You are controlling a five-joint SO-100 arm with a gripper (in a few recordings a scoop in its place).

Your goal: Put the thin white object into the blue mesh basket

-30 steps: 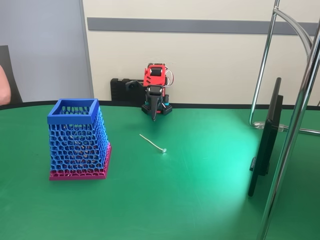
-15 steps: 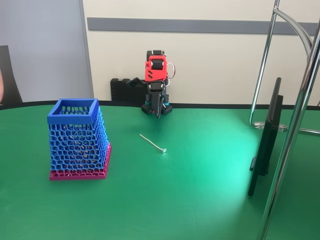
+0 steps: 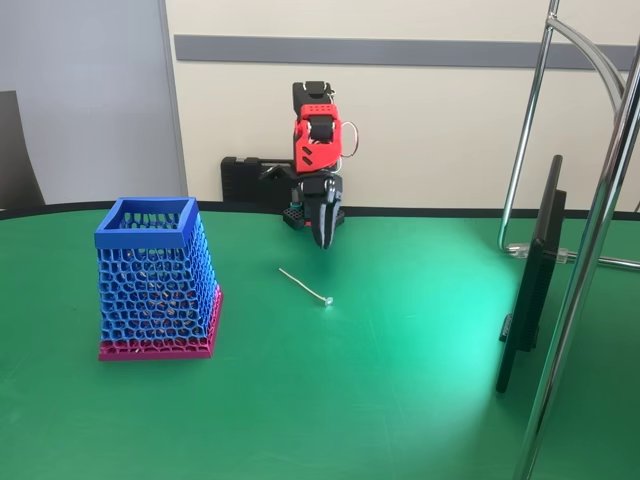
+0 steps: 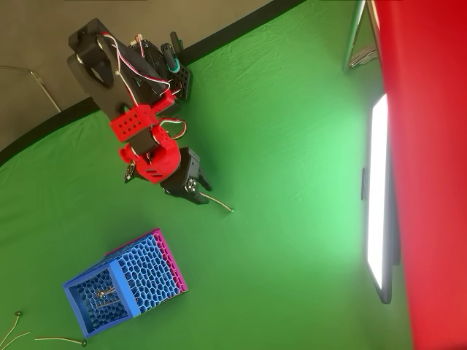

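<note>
The thin white object [image 3: 305, 286] lies flat on the green table, its small knob toward the camera; the overhead view shows the stick [image 4: 217, 202] running diagonally. My red and black gripper [image 3: 323, 236] points down behind the stick's far end, its fingers apart and holding nothing. From overhead the gripper [image 4: 195, 191] sits behind the stick, to the right of its upper-left end. The blue mesh basket [image 3: 155, 280] stands upright to the left, with a solid blue rim and a pink base. Overhead, the basket [image 4: 124, 281] has some small thin pieces inside.
A dark flat screen [image 3: 530, 290] stands edge-on at the right, with chrome stand tubes [image 3: 590, 250] beside it. The black arm base [image 3: 245, 180] sits at the table's back edge. Loose thin sticks [image 4: 51, 338] lie beyond the basket at the overhead view's bottom left.
The arm has risen and reached forward. The gripper has moved slightly right and toward the stick's far end. Stick and basket have not moved.
</note>
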